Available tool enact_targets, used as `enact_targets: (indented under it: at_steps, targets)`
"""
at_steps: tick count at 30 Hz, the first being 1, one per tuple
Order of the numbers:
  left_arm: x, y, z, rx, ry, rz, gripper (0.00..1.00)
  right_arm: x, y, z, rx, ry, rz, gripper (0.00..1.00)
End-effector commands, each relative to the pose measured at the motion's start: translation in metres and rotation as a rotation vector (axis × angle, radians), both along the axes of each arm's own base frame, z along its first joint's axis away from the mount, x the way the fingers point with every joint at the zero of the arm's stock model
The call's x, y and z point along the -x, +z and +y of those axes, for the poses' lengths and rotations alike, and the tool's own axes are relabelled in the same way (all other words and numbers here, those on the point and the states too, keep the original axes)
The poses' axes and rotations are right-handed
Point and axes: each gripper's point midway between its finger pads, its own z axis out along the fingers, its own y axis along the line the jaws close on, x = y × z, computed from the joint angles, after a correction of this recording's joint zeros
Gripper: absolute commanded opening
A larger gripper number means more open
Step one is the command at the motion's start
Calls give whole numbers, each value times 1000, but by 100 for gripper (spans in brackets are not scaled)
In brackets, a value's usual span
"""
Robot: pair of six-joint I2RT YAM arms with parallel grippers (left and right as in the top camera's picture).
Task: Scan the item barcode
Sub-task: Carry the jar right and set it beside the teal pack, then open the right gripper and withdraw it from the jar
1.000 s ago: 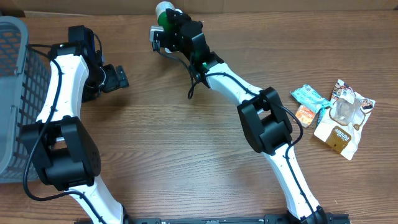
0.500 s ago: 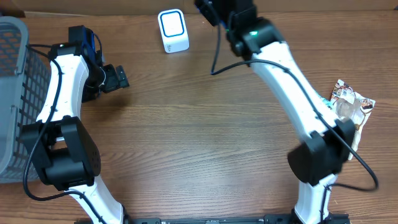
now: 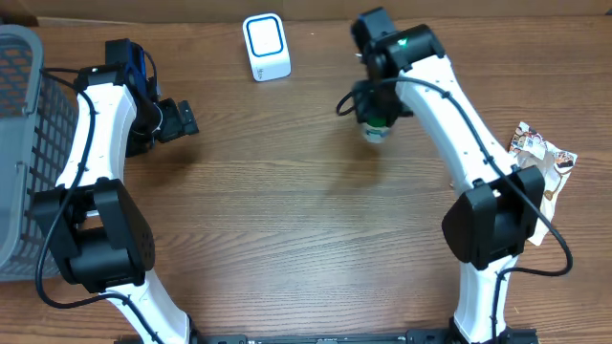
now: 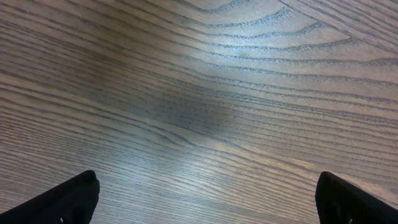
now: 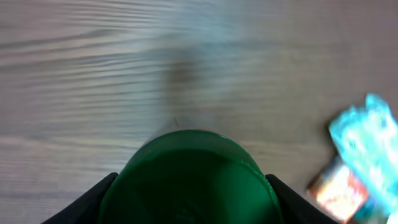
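Pinching the green-capped bottle (image 3: 376,127) with the right gripper (image 3: 375,107), over the back half of the wooden table (image 3: 287,220). Squeezed from two sides, with one black finger (image 5: 93,200) on the left of the round green cap and one on the right, as seen in the right wrist view. Filling most of the bottom of that view with the green cap. From above, showing part of the green cap and the pale body poking out below the gripper. Not resting on the wood but hanging over it.

Standing near the back edge, the white scanner (image 3: 266,47), with a blue ring on its face. Well apart from the bottle, over toward the left arm's side.

Holding nothing with the left gripper (image 3: 179,119). Spread wide open, with only bare wood between the two black fingertips (image 4: 68,200) in the left wrist view. Parked near the left side of the table, not far from the gray basket (image 3: 14,143) at the edge.

Lying at the far right of the table, a brown and white snack bag (image 3: 535,182), partly hidden by the right arm from above. Also in the right wrist view, a teal packet (image 5: 367,134) and a small orange packet (image 5: 339,190), touching or almost touching each other. Too blurry to read any words on them.
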Motion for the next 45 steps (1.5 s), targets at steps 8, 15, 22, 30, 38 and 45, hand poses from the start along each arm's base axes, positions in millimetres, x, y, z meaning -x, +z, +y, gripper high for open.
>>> enact_targets:
  at_steps: [8,15,22,30,38,45]
  targets:
    - [-3,6,1,-10,-7,-18,99,10,-53,-93,0,-458,88,34]
    - [-3,6,1,-10,-7,-18,100,26,-72,-138,13,-589,152,36]
    - [-3,6,1,-10,-7,-18,99,29,-71,-153,-45,-647,175,97]
    - [-3,6,1,-10,-8,-18,99,10,-4,-145,-97,-602,46,100]
    - [-3,6,1,-10,-7,-18,99,28,160,-118,-202,-504,-291,100]
    - [-3,6,1,-10,-8,-18,100,89,267,-87,-372,-384,-541,100]
